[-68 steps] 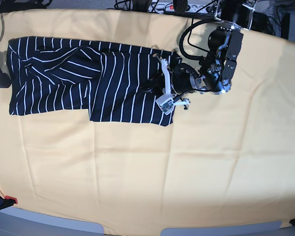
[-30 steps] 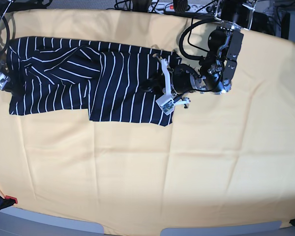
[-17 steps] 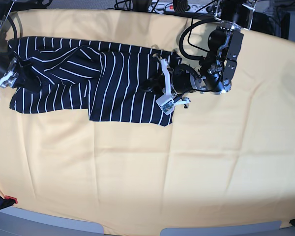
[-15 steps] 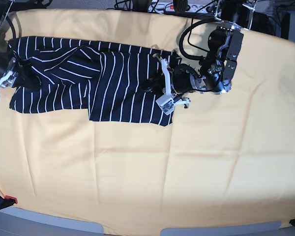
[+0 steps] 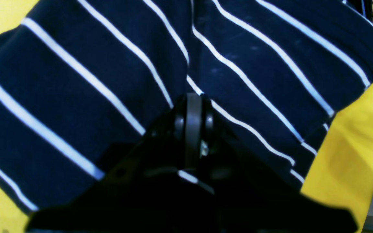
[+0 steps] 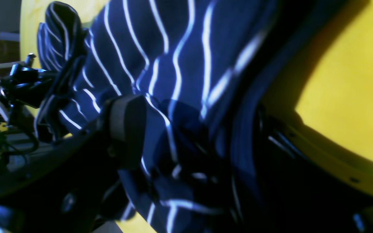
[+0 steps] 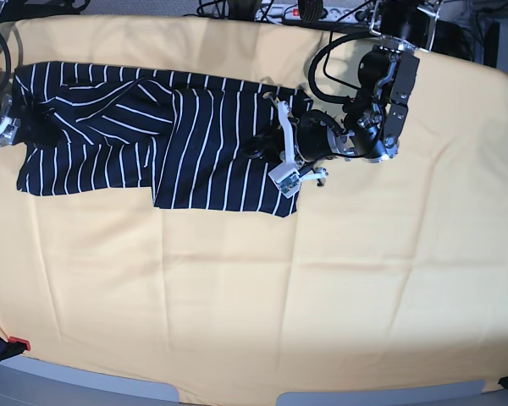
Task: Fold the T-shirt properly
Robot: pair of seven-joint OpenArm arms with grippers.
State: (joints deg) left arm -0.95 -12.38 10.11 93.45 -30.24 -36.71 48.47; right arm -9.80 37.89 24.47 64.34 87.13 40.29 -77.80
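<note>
Left gripper (image 7: 267,149) on T-shirt (image 7: 152,135) edge

The T-shirt (image 7: 152,139) is lying spread along the far edge of the table (image 7: 262,296), which a yellow cloth (image 7: 389,279) is covering. The left hand (image 7: 281,152) is resting on the shirt's right end, toward the table's far right corner. The right hand (image 7: 2,131) is sitting at the shirt's left end, by the table's left edge. Cables (image 7: 296,12) are trailing beyond the far edge.
</note>
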